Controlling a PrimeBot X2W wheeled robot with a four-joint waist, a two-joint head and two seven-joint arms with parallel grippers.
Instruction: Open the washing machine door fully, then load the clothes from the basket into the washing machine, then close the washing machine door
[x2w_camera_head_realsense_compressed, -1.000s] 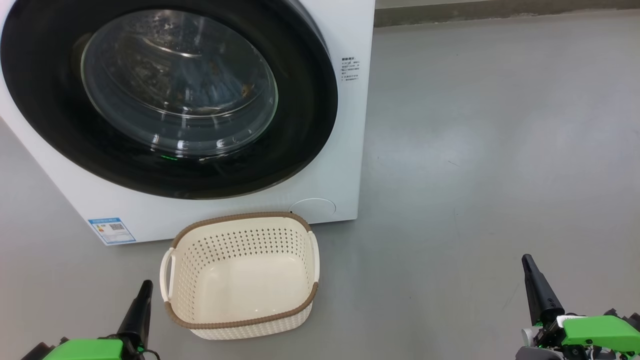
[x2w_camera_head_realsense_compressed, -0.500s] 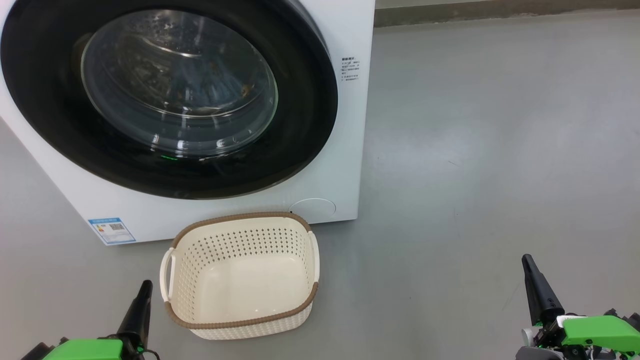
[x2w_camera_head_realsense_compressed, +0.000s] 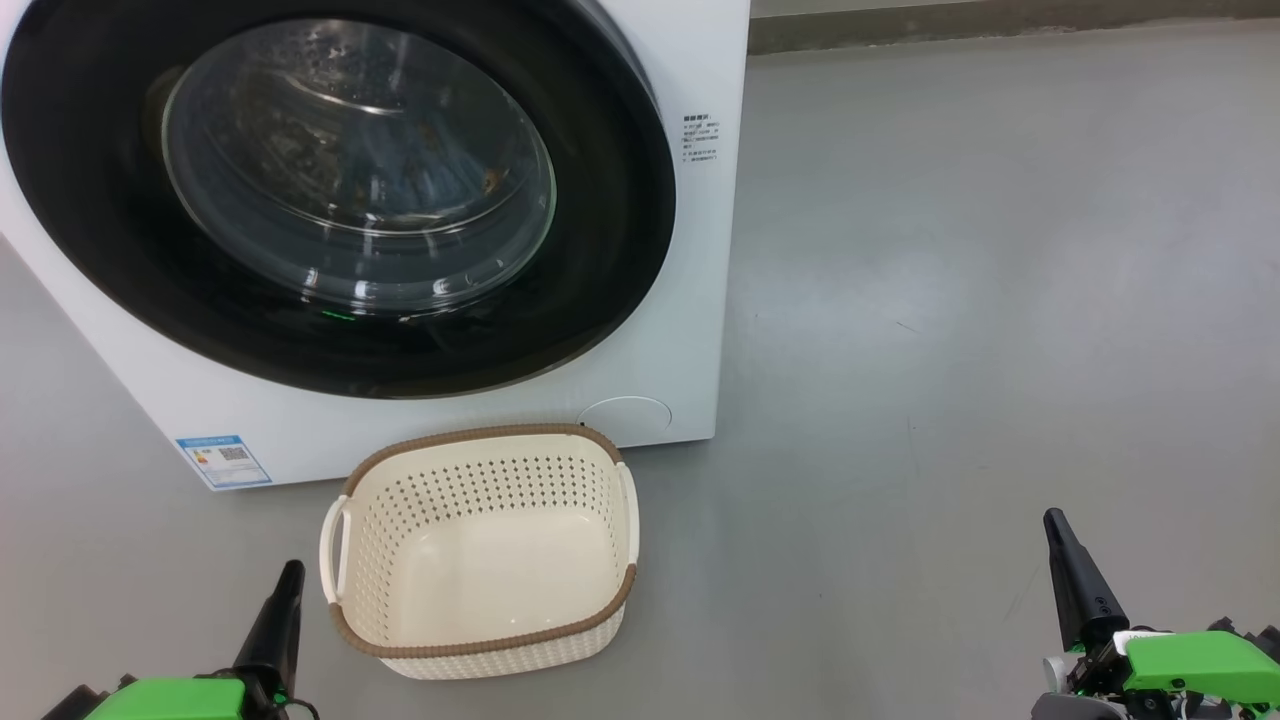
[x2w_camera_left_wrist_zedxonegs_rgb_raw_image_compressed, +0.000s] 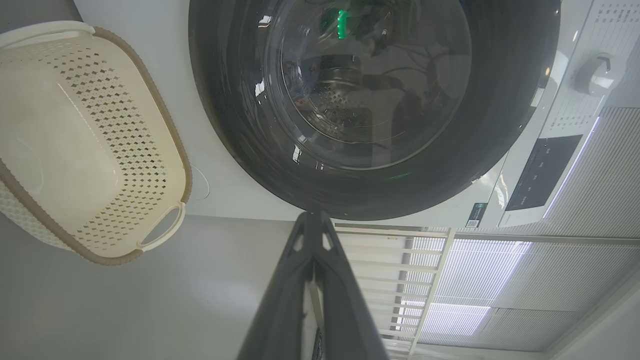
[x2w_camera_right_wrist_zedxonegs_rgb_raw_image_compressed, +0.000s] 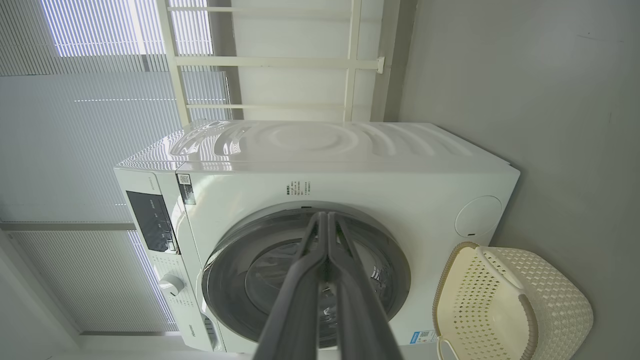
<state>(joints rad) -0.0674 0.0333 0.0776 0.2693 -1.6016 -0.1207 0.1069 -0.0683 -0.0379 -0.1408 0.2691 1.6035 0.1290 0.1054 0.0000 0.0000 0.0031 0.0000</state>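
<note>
The washing machine (x2w_camera_head_realsense_compressed: 690, 300) stands at the upper left, and the washing machine door (x2w_camera_head_realsense_compressed: 600, 250) is flat against its front. Behind the glass I dimly make out fabric with orange-brown specks, the clothes (x2w_camera_head_realsense_compressed: 488, 180). The basket (x2w_camera_head_realsense_compressed: 480, 437) sits on the floor just in front of the machine with nothing in it. My left gripper (x2w_camera_head_realsense_compressed: 292, 570) is shut, low beside the basket's left handle. My right gripper (x2w_camera_head_realsense_compressed: 1052, 520) is shut too, far to the right over bare floor. In the wrist views, the left gripper (x2w_camera_left_wrist_zedxonegs_rgb_raw_image_compressed: 312, 220) and the right gripper (x2w_camera_right_wrist_zedxonegs_rgb_raw_image_compressed: 327, 217) both point at the door (x2w_camera_right_wrist_zedxonegs_rgb_raw_image_compressed: 225, 280).
Grey floor (x2w_camera_head_realsense_compressed: 950, 350) spreads to the right of the machine. A skirting strip (x2w_camera_head_realsense_compressed: 1000, 25) runs along the far wall. The right wrist view takes in the control panel (x2w_camera_right_wrist_zedxonegs_rgb_raw_image_compressed: 150, 220), a dial (x2w_camera_right_wrist_zedxonegs_rgb_raw_image_compressed: 170, 285), window blinds (x2w_camera_right_wrist_zedxonegs_rgb_raw_image_compressed: 75, 125) and a white rail (x2w_camera_right_wrist_zedxonegs_rgb_raw_image_compressed: 280, 62) behind the machine.
</note>
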